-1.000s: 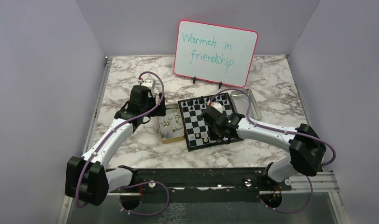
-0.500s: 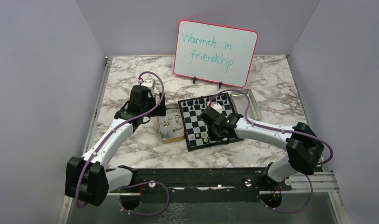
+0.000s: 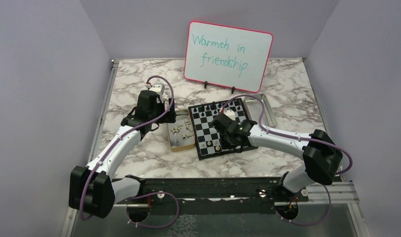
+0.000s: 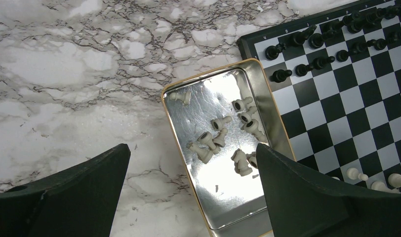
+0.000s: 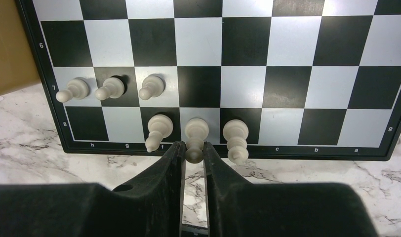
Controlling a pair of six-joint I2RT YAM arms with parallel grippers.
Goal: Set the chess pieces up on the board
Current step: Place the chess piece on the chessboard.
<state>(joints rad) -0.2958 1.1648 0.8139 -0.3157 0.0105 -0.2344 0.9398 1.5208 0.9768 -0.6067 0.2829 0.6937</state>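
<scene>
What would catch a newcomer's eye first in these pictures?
The pink-framed whiteboard reading "Warmth in friendship" stands at the back of the table. The right tool clamps a cream chessman on the board, nearest row, while the left tool gapes open towards a tin of cream pieces.

**On the Marble Bench**

White bench with grey swirly lines all over. In the middle, a small black-and-white checked board, lying flat and turned a little. Just beside its left edge, an open shiny tin with a gold rim, long side along the board. By the board's far right corner, a silver tray, very close to it. Behind them all, a pink-edged whiteboard propped up on small black feet, green writing on it.
</scene>
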